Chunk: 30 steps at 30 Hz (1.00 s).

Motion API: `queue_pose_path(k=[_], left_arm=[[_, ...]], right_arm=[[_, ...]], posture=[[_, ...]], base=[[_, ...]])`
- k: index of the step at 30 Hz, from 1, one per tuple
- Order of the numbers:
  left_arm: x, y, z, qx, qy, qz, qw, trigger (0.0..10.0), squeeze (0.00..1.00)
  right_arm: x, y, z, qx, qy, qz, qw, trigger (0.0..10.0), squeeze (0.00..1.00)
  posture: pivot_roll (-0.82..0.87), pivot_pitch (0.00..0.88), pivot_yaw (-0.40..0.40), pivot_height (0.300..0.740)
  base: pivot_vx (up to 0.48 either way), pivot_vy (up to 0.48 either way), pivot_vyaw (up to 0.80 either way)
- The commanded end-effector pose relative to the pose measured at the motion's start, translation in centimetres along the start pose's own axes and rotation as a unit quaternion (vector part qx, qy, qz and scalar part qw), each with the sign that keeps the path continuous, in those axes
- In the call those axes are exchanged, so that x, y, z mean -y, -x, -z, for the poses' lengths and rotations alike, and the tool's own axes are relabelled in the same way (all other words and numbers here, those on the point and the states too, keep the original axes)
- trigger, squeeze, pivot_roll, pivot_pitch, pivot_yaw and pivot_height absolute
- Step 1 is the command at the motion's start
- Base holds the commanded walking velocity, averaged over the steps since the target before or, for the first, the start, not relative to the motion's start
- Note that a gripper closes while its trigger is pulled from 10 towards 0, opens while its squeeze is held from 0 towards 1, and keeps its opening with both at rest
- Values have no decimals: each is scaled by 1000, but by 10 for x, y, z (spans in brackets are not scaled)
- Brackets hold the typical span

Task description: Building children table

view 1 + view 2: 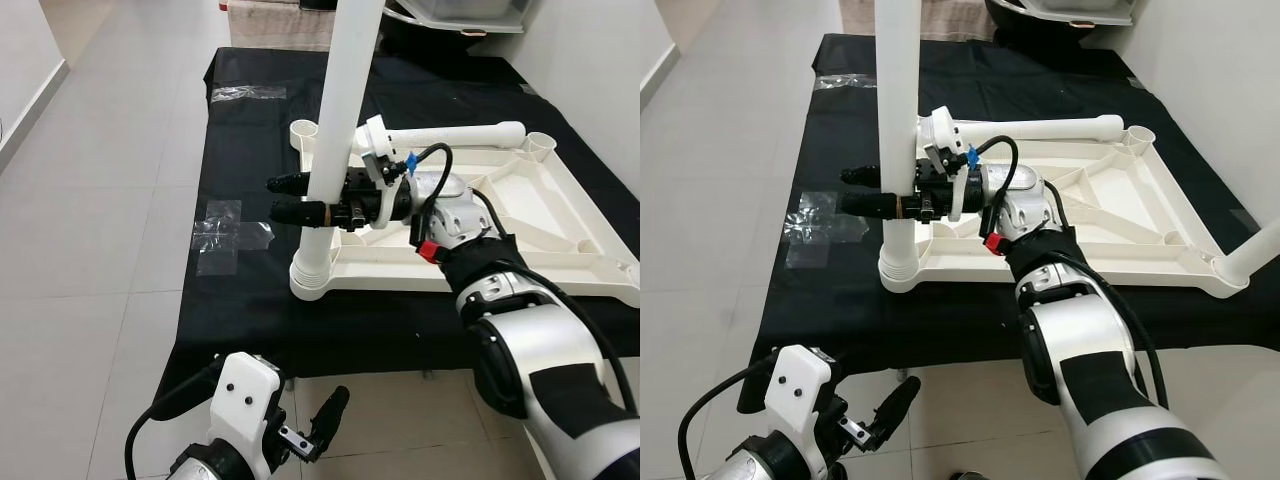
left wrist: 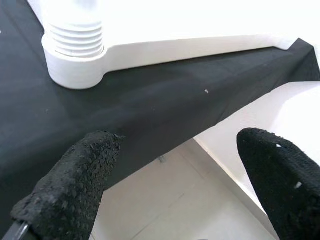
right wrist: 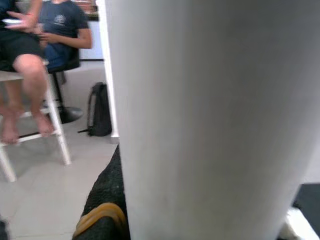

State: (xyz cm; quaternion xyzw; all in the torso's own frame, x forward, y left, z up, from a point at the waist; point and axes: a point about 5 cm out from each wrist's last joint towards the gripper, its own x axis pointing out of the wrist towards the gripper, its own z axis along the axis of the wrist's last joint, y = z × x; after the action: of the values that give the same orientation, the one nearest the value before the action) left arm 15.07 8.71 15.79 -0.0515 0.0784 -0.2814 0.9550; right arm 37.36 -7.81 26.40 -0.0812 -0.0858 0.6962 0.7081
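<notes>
Left eye view: upright table leg [image 1: 335, 150] between right jaws.

The upright leg [image 1: 340, 110] and the upturned tabletop [image 1: 540, 215] look like smooth white plastic with a faint sheen. A matt black cloth [image 1: 250, 290] covers the bench. The left pincer's fingers [image 2: 75, 185] carry rough, knobbly black pads. The floor [image 1: 110, 200] is glossy pale tile.

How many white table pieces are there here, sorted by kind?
Table legs: 3 (upright leg gripped by the right claw; lying leg across the far edge; corner leg at the near right corner)
Upturned tabletop: 1
Total: 4
</notes>
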Motion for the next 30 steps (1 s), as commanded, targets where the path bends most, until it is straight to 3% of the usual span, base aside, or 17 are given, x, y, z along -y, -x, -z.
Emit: queue_pose_path(k=[1, 5, 9, 14, 24, 28, 30], left_arm=[[0, 1, 5, -15, 2, -4, 1000, 10000, 0], [0, 0, 4, -13, 2, -5, 1000, 10000, 0], [-1, -1, 5, -13, 1, -5, 1000, 10000, 0], [-2, -1, 5, -12, 0, -7, 1000, 10000, 0], [-2, -2, 4, -11, -1, -6, 1000, 10000, 0], [-4, -2, 3, -8, -4, -11, 1000, 10000, 0], [-4, -2, 3, -8, -4, -11, 1000, 10000, 0]], right_arm=[[-8, 4, 34, -46, -55, 14, 997, 10000, 0], [-13, 1, 45, -58, -59, 24, 996, 10000, 0], [-7, 2, 52, -64, -83, 101, 989, 10000, 0], [-2, 8, 54, -68, -91, 142, 983, 10000, 0], [-3, 13, 64, -72, -99, 188, 975, 10000, 0], [5, 16, 65, -67, -97, 285, 951, 10000, 0], [5, 16, 65, -67, -97, 285, 951, 10000, 0]], posture=[[181, 203, -121, 740], [177, 203, -120, 740], [180, 200, -122, 740], [178, 198, -120, 740], [176, 197, -118, 740], [178, 198, -119, 740], [178, 198, -119, 740]], base=[[0, 0, 0], [0, 0, 0], [0, 0, 0], [0, 0, 0], [0, 0, 0], [0, 0, 0], [0, 0, 0]])
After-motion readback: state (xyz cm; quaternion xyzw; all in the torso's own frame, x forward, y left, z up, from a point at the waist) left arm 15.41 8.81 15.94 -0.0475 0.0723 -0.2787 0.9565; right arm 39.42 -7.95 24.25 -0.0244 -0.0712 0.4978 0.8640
